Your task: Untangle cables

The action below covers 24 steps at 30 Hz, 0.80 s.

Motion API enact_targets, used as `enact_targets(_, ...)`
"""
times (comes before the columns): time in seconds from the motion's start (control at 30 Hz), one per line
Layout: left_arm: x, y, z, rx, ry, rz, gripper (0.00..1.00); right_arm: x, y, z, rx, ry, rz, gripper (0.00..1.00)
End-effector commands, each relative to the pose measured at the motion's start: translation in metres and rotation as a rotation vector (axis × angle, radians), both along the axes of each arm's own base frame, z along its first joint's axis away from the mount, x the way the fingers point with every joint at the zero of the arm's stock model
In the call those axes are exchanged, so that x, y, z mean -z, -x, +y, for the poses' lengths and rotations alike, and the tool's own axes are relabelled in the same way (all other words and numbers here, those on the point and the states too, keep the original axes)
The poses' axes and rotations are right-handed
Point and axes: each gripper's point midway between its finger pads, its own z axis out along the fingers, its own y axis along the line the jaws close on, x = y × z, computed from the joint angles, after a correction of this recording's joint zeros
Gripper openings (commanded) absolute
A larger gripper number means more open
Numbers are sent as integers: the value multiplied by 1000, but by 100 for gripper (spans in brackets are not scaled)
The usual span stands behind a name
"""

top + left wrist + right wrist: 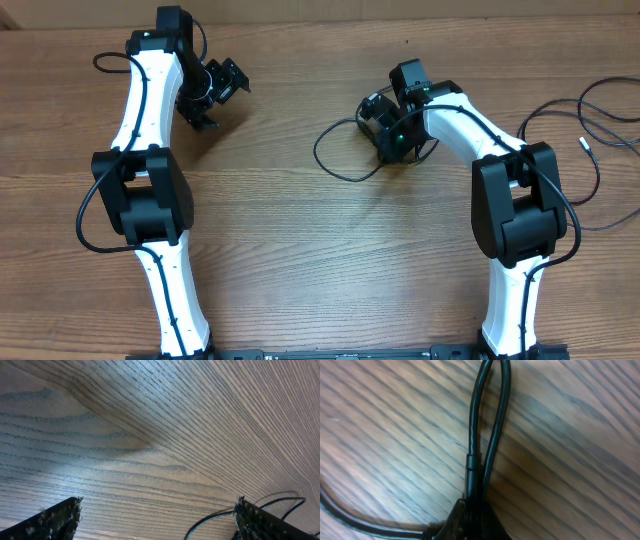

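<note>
- right claw [470, 519] is clamped tight on a doubled-over bit of cable [472, 472], with the loop poking out just ahead of its tips
- left claw [156, 520] is spread wide, nothing in it, only bare surface [150, 435] ahead
- risk imo: it's got both strands, so pulling could cinch the tangle, or the thin cord slips out

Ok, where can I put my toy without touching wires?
The big bare stretch of table between the left arm and right arm is free, also the strip between the left gripper and the held cable. It's crowded around the right gripper and by the loose cables beyond the right arm.
</note>
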Motion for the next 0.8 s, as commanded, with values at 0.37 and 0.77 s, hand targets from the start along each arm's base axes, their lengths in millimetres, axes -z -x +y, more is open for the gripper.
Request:
enact_targets(0.37, -2, 1, 0, 22, -8, -8, 99, -177, -89, -118, 477, 208, -532, 4)
enact_targets(0.77, -2, 1, 0, 22, -8, -8, 100, -131, -62, -125, 599, -218, -175, 43)
